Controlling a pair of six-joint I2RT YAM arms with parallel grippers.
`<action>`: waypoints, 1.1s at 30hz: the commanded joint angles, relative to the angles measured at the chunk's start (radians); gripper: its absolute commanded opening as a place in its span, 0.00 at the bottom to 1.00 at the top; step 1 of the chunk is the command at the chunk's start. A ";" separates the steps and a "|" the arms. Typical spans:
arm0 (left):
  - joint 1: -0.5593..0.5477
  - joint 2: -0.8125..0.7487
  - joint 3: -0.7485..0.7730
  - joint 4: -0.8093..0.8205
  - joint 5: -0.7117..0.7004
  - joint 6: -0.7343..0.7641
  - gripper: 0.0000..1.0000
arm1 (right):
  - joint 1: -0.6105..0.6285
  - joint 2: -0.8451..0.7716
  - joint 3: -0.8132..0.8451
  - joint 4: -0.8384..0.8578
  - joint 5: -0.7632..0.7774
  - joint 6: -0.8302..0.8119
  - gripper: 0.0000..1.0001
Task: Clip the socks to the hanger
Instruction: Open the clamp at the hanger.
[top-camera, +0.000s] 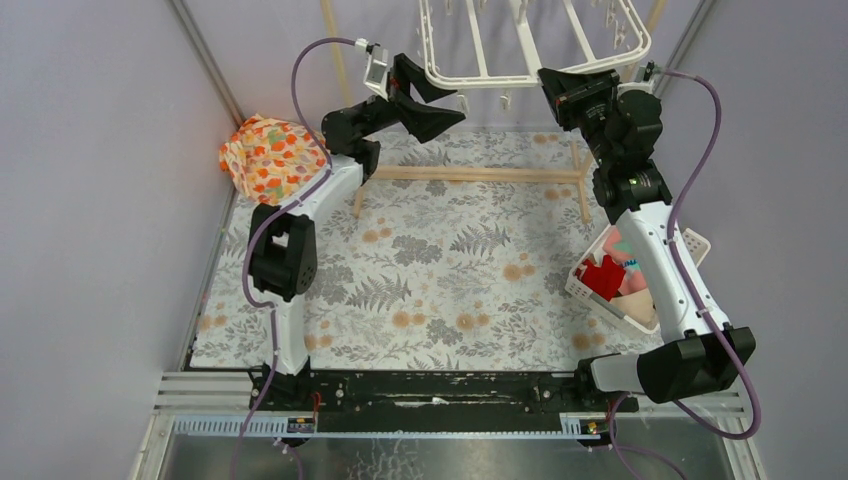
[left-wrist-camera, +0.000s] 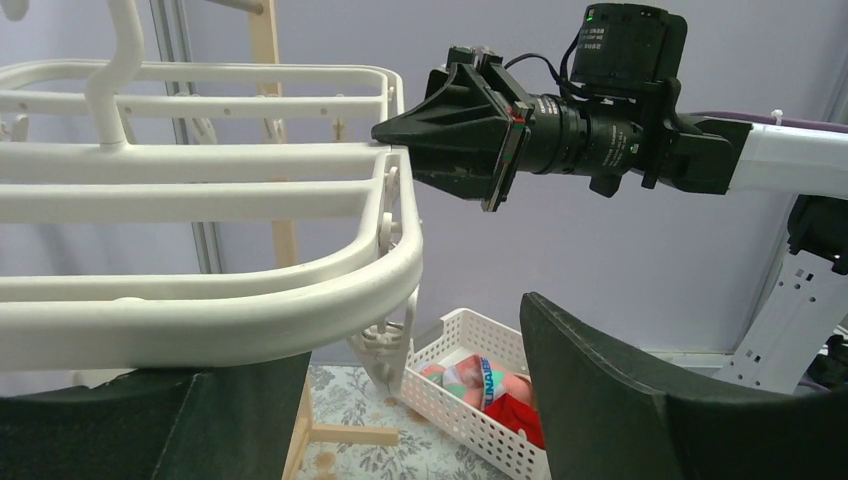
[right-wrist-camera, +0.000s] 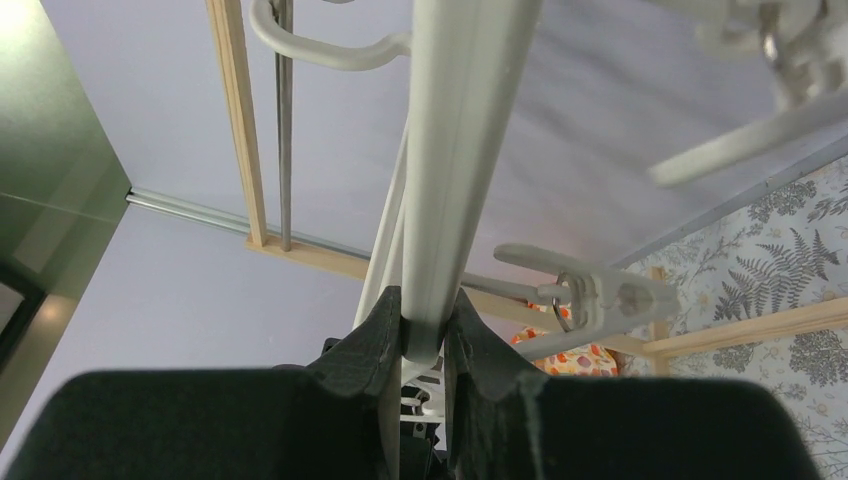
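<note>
Right gripper (right-wrist-camera: 422, 322) clamps the hanger (right-wrist-camera: 470, 120), left gripper (top-camera: 445, 103) gapes wide by its rim; I see the socks (top-camera: 605, 275) unclipped in the basket (top-camera: 578, 287).

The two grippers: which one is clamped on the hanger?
The right gripper, pinched on a white bar of the hanger; the left gripper stands wide open, gripping nothing.

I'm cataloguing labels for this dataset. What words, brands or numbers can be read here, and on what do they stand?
Teal band of the pink sock in the basket: white lettering, too blurred to read.
Top of the wrist camera: small white print, too small to read.
The hanger: no text visible.
Nothing else carries writing.
</note>
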 joint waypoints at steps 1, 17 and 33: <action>-0.006 0.012 0.056 0.025 -0.023 0.014 0.81 | 0.006 -0.039 0.017 0.111 -0.016 -0.016 0.00; 0.010 0.075 0.124 -0.009 -0.017 0.025 0.81 | 0.006 -0.045 0.025 0.112 -0.035 -0.012 0.00; 0.008 0.075 0.146 0.003 -0.025 -0.004 0.72 | 0.006 -0.052 0.009 0.122 -0.041 -0.004 0.00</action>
